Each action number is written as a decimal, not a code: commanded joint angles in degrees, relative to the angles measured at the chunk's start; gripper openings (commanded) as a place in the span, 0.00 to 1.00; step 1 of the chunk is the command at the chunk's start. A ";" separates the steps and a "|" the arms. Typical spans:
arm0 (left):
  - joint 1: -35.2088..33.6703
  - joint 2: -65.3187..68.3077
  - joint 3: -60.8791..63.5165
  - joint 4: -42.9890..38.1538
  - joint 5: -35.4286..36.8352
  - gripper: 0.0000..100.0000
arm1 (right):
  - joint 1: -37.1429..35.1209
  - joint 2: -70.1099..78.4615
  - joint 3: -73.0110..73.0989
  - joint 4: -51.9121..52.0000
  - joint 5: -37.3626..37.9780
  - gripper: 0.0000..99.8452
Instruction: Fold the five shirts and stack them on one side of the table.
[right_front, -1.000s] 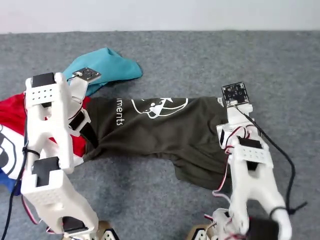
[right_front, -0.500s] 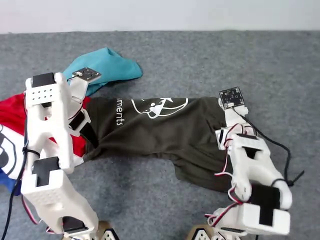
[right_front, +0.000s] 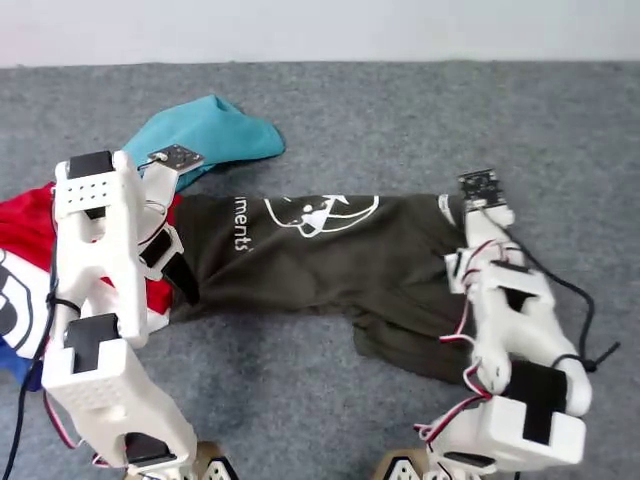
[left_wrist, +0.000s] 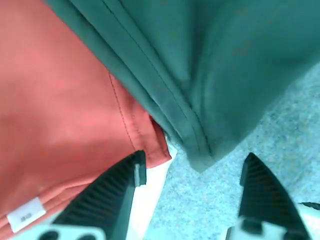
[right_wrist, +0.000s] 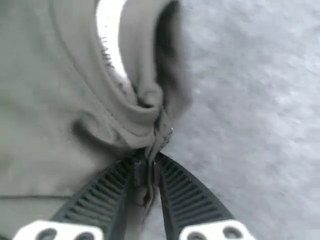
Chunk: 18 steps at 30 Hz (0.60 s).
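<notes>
A dark olive shirt (right_front: 330, 260) with a white print lies spread across the middle of the grey table. My right gripper (right_wrist: 146, 176) is shut on a bunched fold at the shirt's right edge (right_front: 447, 212). My left gripper (left_wrist: 192, 192) stands open over the shirt's near left corner (left_wrist: 200, 155), where it overlaps a red shirt (left_wrist: 60, 100). In the high view the left gripper (right_front: 180, 280) hovers at that overlap. A teal shirt (right_front: 205, 135) lies crumpled at the back left.
The red shirt (right_front: 25, 225) sits in a pile at the left edge with white and blue cloth (right_front: 15, 300). Bare grey carpet (right_front: 560, 130) stretches to the right and along the back. A black cable (right_front: 575, 310) trails beside the right arm.
The right arm has folded back toward its base and its gripper dropped slightly, closing on the olive shirt's right edge. The left arm has hardly moved.
</notes>
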 joint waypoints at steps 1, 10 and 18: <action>-0.26 -2.99 -0.13 1.41 0.62 0.30 | 4.97 -0.22 -9.05 10.95 2.64 0.01; -0.09 -2.99 -0.13 1.41 0.62 0.30 | 8.13 0.40 -15.03 24.57 5.45 0.01; 0.97 -2.99 -0.48 -8.44 21.10 0.30 | 8.13 -0.22 -15.47 29.05 5.80 0.19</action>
